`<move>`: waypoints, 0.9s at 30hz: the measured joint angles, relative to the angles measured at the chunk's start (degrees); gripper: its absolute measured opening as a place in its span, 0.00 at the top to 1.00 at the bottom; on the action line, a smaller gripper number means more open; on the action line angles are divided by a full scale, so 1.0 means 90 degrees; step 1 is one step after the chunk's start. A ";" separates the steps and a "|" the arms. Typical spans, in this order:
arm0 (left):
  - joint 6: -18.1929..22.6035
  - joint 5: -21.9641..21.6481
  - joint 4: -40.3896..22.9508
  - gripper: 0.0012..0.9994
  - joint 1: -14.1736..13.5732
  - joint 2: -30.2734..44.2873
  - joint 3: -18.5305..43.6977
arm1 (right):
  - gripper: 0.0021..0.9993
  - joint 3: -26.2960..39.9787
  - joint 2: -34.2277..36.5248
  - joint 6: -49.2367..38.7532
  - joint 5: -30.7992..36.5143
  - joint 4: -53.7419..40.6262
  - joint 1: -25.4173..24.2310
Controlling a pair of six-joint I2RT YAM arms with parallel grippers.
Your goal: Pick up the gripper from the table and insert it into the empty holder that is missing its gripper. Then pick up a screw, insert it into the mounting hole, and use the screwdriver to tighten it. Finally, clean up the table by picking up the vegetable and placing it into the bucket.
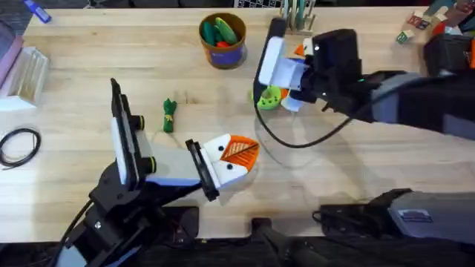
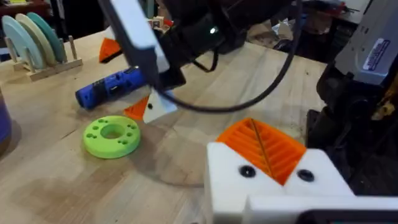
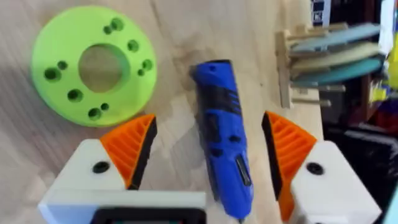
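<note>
Both arms: black links and joints, grey-white housings. Left gripper [image 1: 236, 157]: white blocky finger bases, orange ribbed pads [image 2: 264, 146], two dark screws [image 2: 247, 171] in the white face. Right gripper [image 3: 208, 152]: same white bases, orange ribbed wedges, one dark screw each. Black cable [image 1: 297, 141] loops from right wrist. Green indicator light [image 2: 213, 30] on black housing. Printed label [image 1: 415, 216] on grey right base.
</note>
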 joint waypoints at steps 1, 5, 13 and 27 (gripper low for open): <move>0.0000 0.0002 0.0000 0.98 0.0000 0.0000 -0.0002 | 0.01 -0.0006 -0.0170 0.0214 -0.0002 -0.0113 0.0000; 0.0000 0.0002 0.0000 0.98 0.0000 0.0000 -0.0001 | 0.01 -0.0007 -0.0893 0.1045 -0.0002 -0.0435 0.0000; 0.0000 0.0002 0.0000 0.98 0.0000 0.0000 0.0000 | 0.01 -0.0007 -0.2064 0.2436 -0.0049 -0.0966 0.0005; 0.0021 -0.0251 0.0237 0.01 0.0000 0.0000 -0.0004 | 0.01 -0.0007 -0.2789 0.3880 -0.0075 -0.1197 0.0079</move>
